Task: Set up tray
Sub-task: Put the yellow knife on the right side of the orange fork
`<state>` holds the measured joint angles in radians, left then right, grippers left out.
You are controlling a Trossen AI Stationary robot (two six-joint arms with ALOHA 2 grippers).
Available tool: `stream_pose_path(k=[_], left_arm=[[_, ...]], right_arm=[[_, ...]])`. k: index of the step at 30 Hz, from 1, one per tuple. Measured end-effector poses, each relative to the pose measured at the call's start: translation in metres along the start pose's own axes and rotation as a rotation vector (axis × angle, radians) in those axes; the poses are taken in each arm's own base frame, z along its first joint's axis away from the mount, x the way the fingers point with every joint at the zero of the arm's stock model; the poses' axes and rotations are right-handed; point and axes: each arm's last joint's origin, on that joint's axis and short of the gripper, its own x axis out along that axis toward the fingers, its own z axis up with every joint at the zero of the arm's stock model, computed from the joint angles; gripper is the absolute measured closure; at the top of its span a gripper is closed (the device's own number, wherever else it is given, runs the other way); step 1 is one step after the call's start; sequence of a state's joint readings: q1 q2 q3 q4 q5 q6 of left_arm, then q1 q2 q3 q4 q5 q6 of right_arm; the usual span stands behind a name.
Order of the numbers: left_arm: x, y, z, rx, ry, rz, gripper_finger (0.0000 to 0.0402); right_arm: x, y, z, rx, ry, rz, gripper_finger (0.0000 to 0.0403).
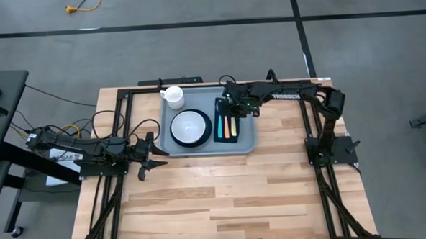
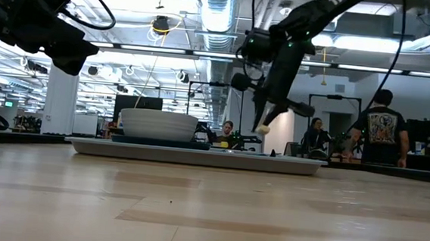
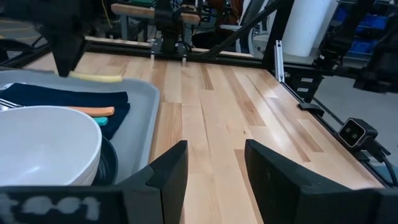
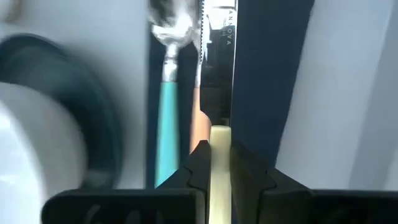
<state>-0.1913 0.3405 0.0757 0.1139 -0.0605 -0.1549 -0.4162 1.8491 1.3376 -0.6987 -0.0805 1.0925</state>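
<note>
Right gripper (image 1: 235,104) sits over the far right part of the tray (image 1: 246,143), fingers (image 4: 199,163) clamped on the pale yellow handle of a knife (image 4: 219,93). The handle's butt end is cut off by the frame in the right wrist view; in the high view the knife is mostly hidden under the gripper.

Blade lettering reads partly "ANNOVA"; the first letters are hard to make out.

Under the blade lies a dark navy napkin (image 4: 267,74). Just beside the knife on it are a teal-handled spoon (image 4: 166,81) and an orange-handled piece (image 1: 225,126) whose head is hidden behind the blade in the wrist view. The high view shows both handles lying parallel.

A white bowl (image 1: 189,125) on a dark plate (image 1: 201,139) sits beside the napkin, a white mug (image 1: 173,96) at the tray's far corner. Low view hides the other cutlery behind the tray rim; the bowl and the held knife's handle show above it.

Left gripper (image 1: 148,158) hovers just off the tray's near-left corner, fingers (image 3: 171,171) apart, nothing between them.

People stand in the room beyond the table.
</note>
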Motion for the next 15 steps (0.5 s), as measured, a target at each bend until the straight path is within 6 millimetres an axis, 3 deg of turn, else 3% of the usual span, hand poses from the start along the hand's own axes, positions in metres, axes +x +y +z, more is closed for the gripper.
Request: stream_pose_path(k=[8, 15], left_arm=[[0.0, 0.0, 0.0, 0.014, 0.001, -0.003, 0.0254], [0.0, 0.0, 0.0, 0.015, -0.003, -0.003, 0.0254]], right_arm=[[0.033, -0.005, 0.006, 0.015, 0.042, -0.044, 0.0376], [0.037, -0.006, 0.01, 0.016, 0.042, -0.04, 0.0376]])
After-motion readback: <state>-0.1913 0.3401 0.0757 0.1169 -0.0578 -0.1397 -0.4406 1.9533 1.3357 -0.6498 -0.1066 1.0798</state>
